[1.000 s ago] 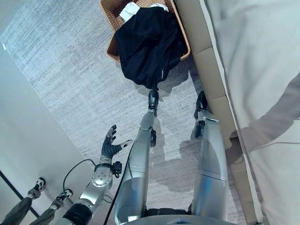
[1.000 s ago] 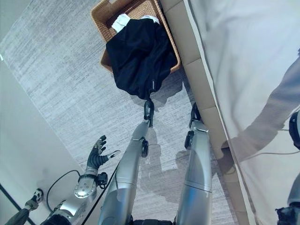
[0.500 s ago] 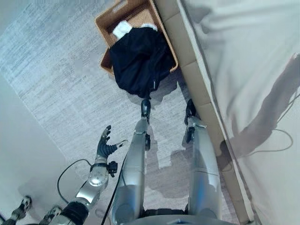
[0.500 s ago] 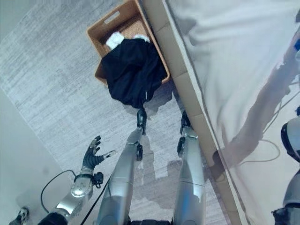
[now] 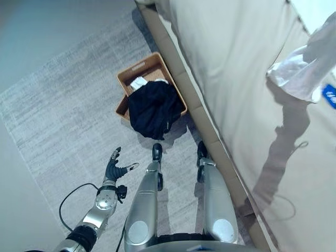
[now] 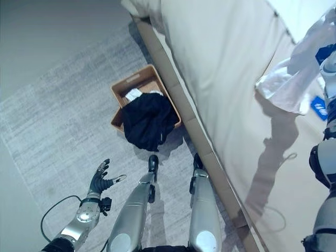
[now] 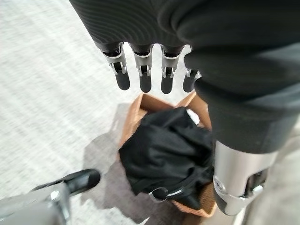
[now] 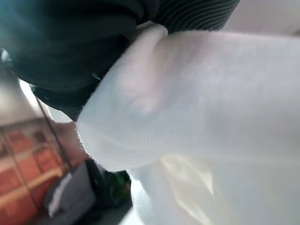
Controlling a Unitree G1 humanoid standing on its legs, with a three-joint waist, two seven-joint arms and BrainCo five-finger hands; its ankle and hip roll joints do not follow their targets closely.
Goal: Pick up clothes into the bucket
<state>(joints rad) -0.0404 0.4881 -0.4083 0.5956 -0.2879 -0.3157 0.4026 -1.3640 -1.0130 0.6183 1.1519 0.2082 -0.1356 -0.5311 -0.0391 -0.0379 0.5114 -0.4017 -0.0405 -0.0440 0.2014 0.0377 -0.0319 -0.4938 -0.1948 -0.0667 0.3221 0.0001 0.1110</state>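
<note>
The white garment [image 6: 294,73] hung over the bed, well apart from the basket [image 6: 137,84] on the rug; right robot hand closed on it, left robot hand [image 6: 101,179] open, empty, nearer the basket.

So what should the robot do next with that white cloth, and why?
Probably swing the white garment, lifted over the bed by the right arm, toward the basket on the rug. The basket already holds a black garment, and the left hand is open and empty.
</note>
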